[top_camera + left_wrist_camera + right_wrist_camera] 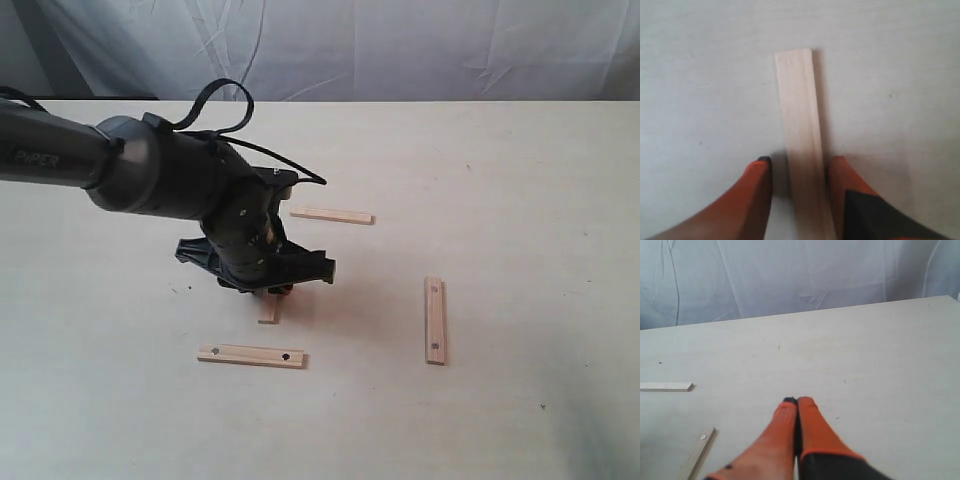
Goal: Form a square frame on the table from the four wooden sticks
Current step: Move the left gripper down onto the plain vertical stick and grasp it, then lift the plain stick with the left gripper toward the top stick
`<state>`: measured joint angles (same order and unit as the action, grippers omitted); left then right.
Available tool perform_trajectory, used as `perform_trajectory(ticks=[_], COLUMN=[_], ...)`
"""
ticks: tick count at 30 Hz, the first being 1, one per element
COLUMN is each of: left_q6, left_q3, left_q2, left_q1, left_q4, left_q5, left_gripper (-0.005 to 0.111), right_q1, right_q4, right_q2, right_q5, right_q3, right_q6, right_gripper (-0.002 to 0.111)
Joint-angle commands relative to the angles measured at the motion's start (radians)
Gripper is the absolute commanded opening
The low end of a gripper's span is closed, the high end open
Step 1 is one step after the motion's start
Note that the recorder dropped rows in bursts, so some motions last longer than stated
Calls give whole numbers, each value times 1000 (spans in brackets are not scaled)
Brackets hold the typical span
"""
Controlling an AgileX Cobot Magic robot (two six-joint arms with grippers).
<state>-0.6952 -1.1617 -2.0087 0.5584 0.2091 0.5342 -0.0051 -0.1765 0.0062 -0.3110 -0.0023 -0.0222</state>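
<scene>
Left gripper [799,165]: down at the table [520,170], unclenched, orange fingers [759,192] set on either side of the middle stick [797,110]. A sliver of shadow along one flank, so flanking rather than pinching. Lined up with the strip's length, presumably so that a squeeze catches the narrow edges and not the flat face. In the exterior view, hides most of that stick and leaves only one end showing beneath the black wrist.

Other three, placed from the middle stick:
- far stick [331,215] beyond it and a little to the right, lying crosswise
- near stick [251,355] just in front of its visible end, also crosswise, not touching
- right-hand stick [434,320] well apart to the right, running parallel

A loose ring of four sides, with no ends overlapped, so no square frame yet. Judged early in the task. Probably about to take the middle stick as the frame's left side and draw it into line with the crosswise pair.

Right gripper [796,401]: clenched on nothing, fingertips pressed together. Nowhere near the middle stick, seemingly parked clear to leave the left arm room.
</scene>
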Motion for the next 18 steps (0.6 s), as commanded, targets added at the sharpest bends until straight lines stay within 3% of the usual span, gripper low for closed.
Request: perform_trajectory(ticks=[1,8,18], left_q6=[-4,52,135], left_q3=[-4,-6,-193], left_q2=[-9,-6,70], left_q1=[2,2,-36], left_q4=[-5,-7,81], left_q5=[0,13,77], left_gripper=[36,0,0], right_q1=[-6,-6,-6], right_q4=[-1,-1,-7], right_q2=[-6,-6,-6], right_q5=[7,7,7], right_q3=[2,2,2], right_q6=[-1,-1,-1], right_gripper=[-1,-1,-1])
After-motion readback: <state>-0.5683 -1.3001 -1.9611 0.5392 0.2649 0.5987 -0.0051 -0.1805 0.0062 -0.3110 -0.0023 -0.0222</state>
